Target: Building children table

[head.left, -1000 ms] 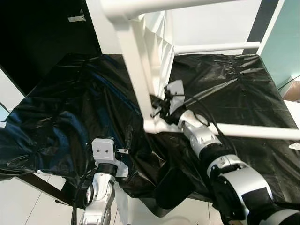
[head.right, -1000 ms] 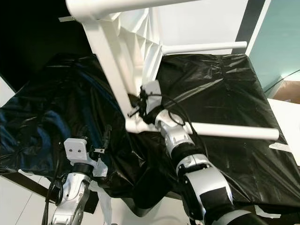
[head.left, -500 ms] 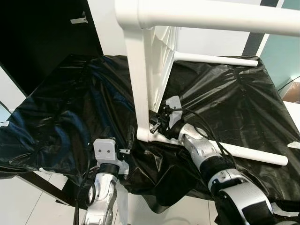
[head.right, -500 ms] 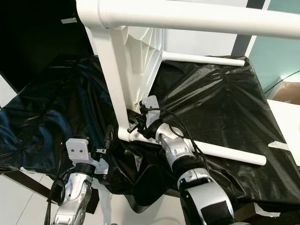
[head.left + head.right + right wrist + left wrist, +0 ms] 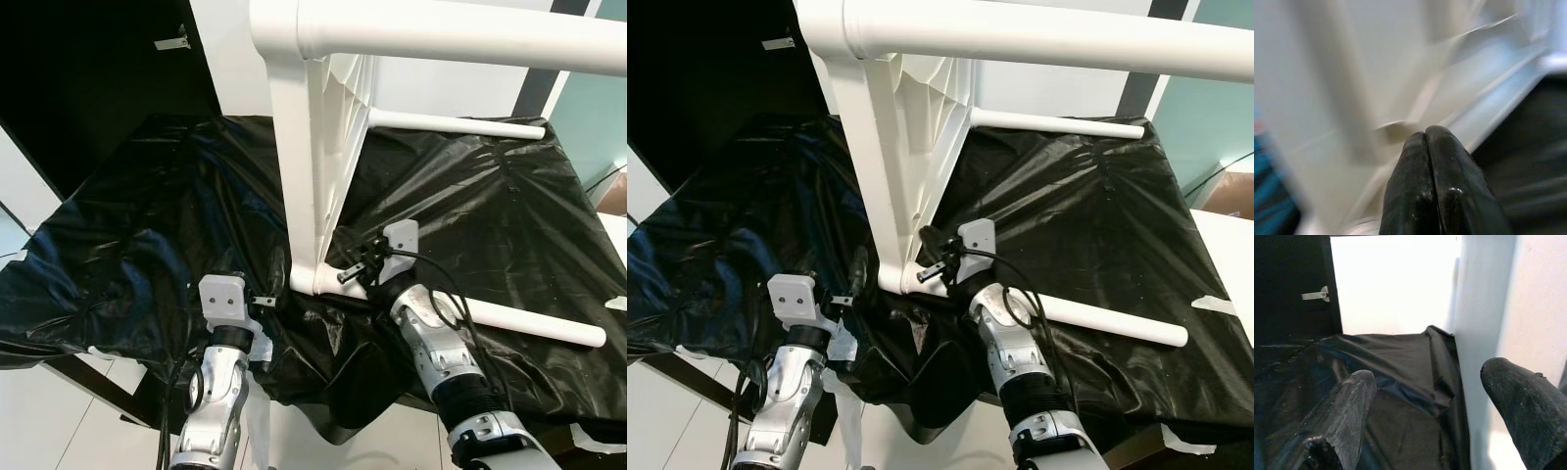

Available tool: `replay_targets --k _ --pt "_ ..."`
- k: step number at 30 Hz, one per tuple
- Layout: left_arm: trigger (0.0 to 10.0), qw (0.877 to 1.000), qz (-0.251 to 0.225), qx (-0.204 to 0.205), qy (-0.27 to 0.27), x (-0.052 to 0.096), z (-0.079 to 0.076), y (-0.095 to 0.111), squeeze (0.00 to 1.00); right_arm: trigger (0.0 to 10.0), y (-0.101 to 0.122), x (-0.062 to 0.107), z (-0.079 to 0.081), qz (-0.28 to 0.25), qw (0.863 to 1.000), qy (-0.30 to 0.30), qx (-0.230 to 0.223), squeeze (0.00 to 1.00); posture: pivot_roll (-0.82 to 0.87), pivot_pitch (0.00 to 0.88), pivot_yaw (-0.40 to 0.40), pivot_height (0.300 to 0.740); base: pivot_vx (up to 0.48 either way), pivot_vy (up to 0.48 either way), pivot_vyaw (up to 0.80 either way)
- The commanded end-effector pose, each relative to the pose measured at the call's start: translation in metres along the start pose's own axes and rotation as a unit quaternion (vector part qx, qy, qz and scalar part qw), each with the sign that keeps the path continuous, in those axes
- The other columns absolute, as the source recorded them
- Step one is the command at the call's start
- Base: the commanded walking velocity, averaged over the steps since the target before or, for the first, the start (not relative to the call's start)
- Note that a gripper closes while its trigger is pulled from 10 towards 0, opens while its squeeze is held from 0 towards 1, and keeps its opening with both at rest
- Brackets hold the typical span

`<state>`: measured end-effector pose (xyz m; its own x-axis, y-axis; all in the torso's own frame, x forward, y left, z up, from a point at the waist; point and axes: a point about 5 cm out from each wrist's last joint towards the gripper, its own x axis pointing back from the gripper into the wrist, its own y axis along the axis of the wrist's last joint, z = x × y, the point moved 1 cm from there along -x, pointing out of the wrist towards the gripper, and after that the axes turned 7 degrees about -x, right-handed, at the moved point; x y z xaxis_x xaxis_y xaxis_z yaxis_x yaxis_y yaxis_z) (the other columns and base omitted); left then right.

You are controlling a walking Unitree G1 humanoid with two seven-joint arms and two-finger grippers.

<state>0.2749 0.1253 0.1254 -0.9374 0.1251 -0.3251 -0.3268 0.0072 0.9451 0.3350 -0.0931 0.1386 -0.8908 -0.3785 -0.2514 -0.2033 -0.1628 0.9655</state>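
Your right end effector (image 5: 343, 277) sat in the lower middle of the head frame with its fingers pressed together on nothing, tips just beside the bottom corner of the white children table (image 5: 313, 147). That table stood tipped on its side in the middle of the frame on the surface (image 5: 509, 206) draped in black plastic sheeting (image 5: 127, 225), one leg (image 5: 529, 321) lying along the sheet toward the lower right, another leg (image 5: 460, 34) running across the top edge. Your left end effector (image 5: 272, 284) was in the lower left with fingers spread wide, hovering next to the upright white edge of the table, gripping nothing.

So honestly, nothing was holding that table. My worry: it looked to be resting on one side edge and two legs, and a nudge from those closed fingers could have rolled it over or slid it, since the plastic seemed slick and bunched up near the front edge. The overhead leg was close to your camera too. The right wrist view was blurry, so I couldn't tell if the tips actually touched the frame. I'd have braced with the left first.
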Motion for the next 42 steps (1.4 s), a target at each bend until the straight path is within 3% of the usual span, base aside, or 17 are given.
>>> replay_targets --k 1,5,9,11,16,22,29,35,39,42 --pt "10.0 0.997 -0.012 0.013 -0.082 0.001 -0.009 0.003 0.0 10.0 0.003 0.001 -0.006 -0.01 0.999 -0.026 0.02 0.0 0.09 0.0 0.07 0.74 0.0 0.0 0.0" --pt "10.0 0.994 -0.022 0.034 -0.105 -0.001 -0.015 0.008 0.0 10.0 0.016 0.005 -0.023 -0.04 0.992 -0.096 0.074 0.0 0.08 0.0 0.069 0.74 0.0 0.0 0.0" --pt "10.0 0.993 -0.024 0.038 -0.111 -0.002 -0.017 0.009 0.0 10.0 0.02 0.008 -0.028 -0.048 0.988 -0.12 0.09 0.0 0.08 0.0 0.069 0.74 0.0 0.0 0.0" --pt "10.0 0.99 -0.028 0.046 -0.127 -0.005 -0.022 0.011 0.0 10.0 0.028 0.016 -0.035 -0.067 0.977 -0.15 0.134 0.0 0.07 0.0 0.072 0.74 0.0 0.0 0.0" --pt "10.0 0.987 -0.034 0.053 -0.149 -0.008 -0.028 0.014 0.0 10.0 0.031 0.024 -0.034 -0.079 0.967 -0.154 0.187 0.0 0.06 0.0 0.076 0.74 0.0 0.0 0.0" --pt "10.0 0.977 -0.038 0.075 -0.193 -0.008 -0.034 0.02 0.0 10.0 0.03 0.045 -0.041 -0.076 0.929 -0.158 0.327 0.0 0.04 0.0 0.087 0.74 0.0 0.0 0.0" --pt "10.0 0.967 -0.033 0.091 -0.234 0.003 -0.037 0.023 0.0 10.0 0.016 0.063 -0.058 -0.03 0.916 -0.185 0.355 0.0 0.03 0.0 0.099 0.74 0.0 0.0 0.0" --pt "10.0 0.961 -0.033 0.107 -0.254 0.006 -0.04 0.026 0.0 10.0 0.012 0.064 -0.058 -0.02 0.915 -0.188 0.358 0.0 0.02 0.0 0.099 0.74 0.0 0.0 0.0" --pt "10.0 0.954 -0.038 0.119 -0.272 0.002 -0.045 0.031 0.0 10.0 0.008 0.06 -0.056 -0.014 0.916 -0.187 0.355 0.0 0.03 0.0 0.095 0.74 0.0 0.0 0.0" --pt "10.0 0.952 -0.038 0.117 -0.281 -0.01 -0.054 0.031 0.0 10.0 0.009 0.053 -0.054 -0.015 0.916 -0.184 0.355 0.0 0.03 0.0 0.093 0.74 0.0 0.0 0.0"
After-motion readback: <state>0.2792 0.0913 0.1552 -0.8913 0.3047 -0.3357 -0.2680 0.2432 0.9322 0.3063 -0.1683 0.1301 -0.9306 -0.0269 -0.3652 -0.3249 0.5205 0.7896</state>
